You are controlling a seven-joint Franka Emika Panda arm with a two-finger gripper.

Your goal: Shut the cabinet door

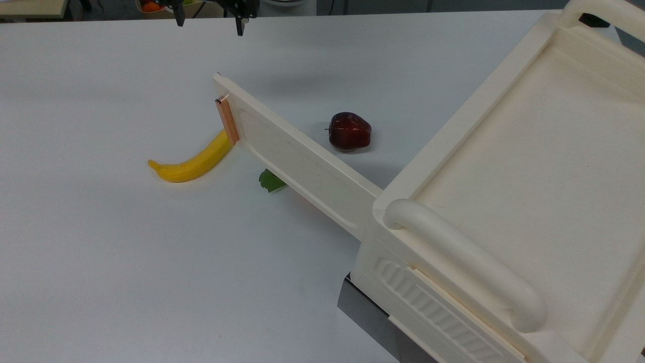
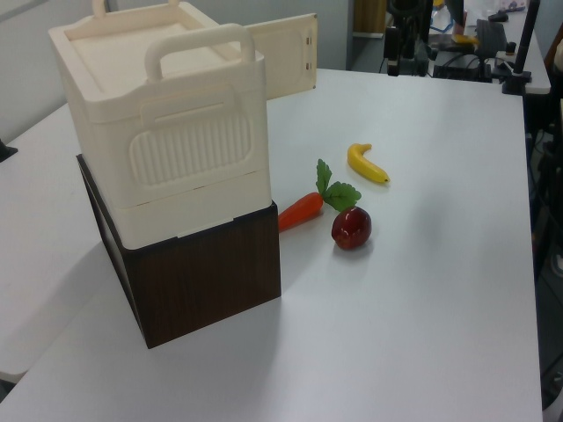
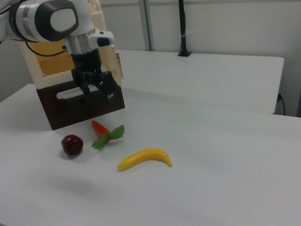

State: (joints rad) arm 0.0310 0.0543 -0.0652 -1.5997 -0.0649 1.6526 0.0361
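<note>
The cream-white cabinet stands on a dark base. Its cabinet door is swung wide open, reaching out over the table toward the top view's left. A copper strip runs along the door's free end. My gripper hangs open and empty above the table, beyond that free end and apart from it. In the right view the black fingers hang in front of the dark base, with the door's edge just to their right.
A banana, a dark red apple and a carrot lie on the white table under and beside the door. The dark brown box carries the cabinet. Lab benches stand past the table's far edge.
</note>
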